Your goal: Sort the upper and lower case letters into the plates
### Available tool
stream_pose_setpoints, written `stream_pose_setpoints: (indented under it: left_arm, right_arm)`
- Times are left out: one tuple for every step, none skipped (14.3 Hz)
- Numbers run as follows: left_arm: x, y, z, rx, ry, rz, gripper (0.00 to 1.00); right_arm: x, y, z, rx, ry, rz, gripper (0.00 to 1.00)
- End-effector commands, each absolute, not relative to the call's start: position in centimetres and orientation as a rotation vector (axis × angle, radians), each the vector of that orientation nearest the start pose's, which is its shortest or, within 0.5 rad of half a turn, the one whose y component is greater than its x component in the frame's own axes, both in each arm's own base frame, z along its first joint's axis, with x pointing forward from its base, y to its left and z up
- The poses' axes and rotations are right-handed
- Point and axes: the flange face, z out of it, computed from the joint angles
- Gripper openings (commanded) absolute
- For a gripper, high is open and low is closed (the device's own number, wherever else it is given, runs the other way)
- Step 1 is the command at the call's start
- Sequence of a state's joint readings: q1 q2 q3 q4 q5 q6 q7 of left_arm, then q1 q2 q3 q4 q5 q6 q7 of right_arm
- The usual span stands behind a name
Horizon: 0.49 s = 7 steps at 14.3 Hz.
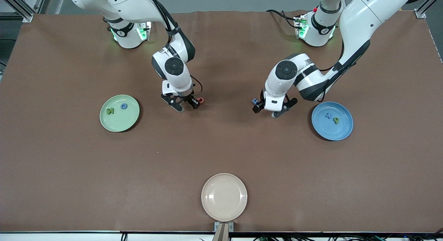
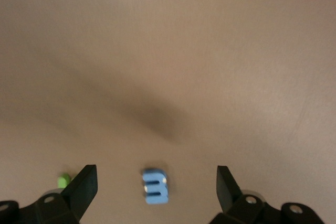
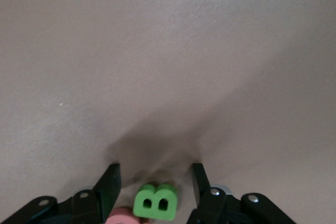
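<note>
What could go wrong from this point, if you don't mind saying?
The red letter lies right beside the green B between the right end effector's open fingers, so closing may catch or knock both. The left end effector brackets the blue m widely, and the small green piece beside one finger might get nudged.

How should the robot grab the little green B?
Probably from straight above, pinching the two long flat outer edges of the green B. It lies flat on the table between the open fingers of the right gripper, and the red letter sits close beside it, so a narrow pinch avoids that.
</note>
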State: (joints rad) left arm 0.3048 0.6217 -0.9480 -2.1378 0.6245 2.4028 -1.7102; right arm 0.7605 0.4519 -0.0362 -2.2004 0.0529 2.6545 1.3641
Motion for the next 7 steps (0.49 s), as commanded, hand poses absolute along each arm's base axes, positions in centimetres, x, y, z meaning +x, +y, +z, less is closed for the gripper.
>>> stream_pose_setpoints:
  left_arm:
    - [44.5,-35.0,21.3,-2.953,-1.097,0.150,1.00]
    - [44.2,-35.3,21.1,-2.949,-1.102,0.151,1.00]
    - [43.7,-35.7,20.6,-2.947,-1.087,0.164,1.00]
    - [43.5,-35.9,20.2,-2.942,-1.088,0.172,1.00]
    - [43.1,-36.2,19.8,-2.936,-1.087,0.170,1.00]
    - [42.8,-36.5,19.3,-2.924,-1.086,0.166,1.00]
    - [42.5,-36.5,18.5,-2.911,-1.082,0.167,1.00]
  right_arm:
    - [41.0,37.6,17.2,-2.964,1.057,0.011,0.55]
    - [40.9,37.5,17.1,-2.966,1.063,0.015,0.53]
    - [40.3,38.0,17.0,-2.978,1.067,0.025,0.51]
    - [39.8,38.3,17.0,-2.984,1.065,0.030,0.48]
    - [39.7,38.4,17.0,-2.989,1.061,0.032,0.42]
    - [39.6,38.4,16.9,-2.992,1.060,0.033,0.33]
    - [39.7,38.3,16.9,-2.993,1.062,0.033,0.22]
